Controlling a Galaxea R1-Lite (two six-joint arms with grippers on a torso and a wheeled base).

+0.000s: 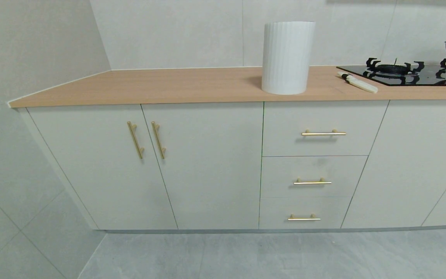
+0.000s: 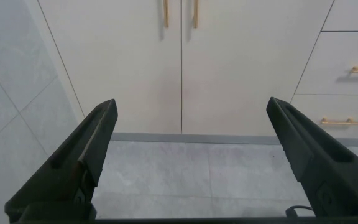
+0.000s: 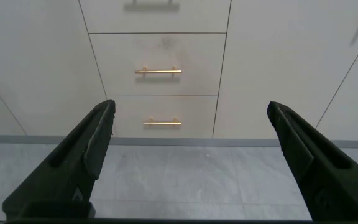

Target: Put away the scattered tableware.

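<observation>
Head view: white ribbed canister (image 1: 288, 58) upright on wooden countertop (image 1: 168, 85). Pale utensil (image 1: 357, 82) lies flat right of the canister, just beside black hob (image 1: 409, 73). Drawer stack (image 1: 316, 155) sits under the canister.
Left wrist view: left gripper (image 2: 190, 109) jaws wide apart, empty, facing double doors (image 2: 180, 62) below-left of the canister.
Right wrist view: right gripper (image 3: 190, 107) jaws wide apart, empty, facing the drawer stack.

Wooden countertop (image 1: 168, 86) with ribbed white cylinder (image 1: 288, 58) and pale utensil (image 1: 357, 82)
</observation>
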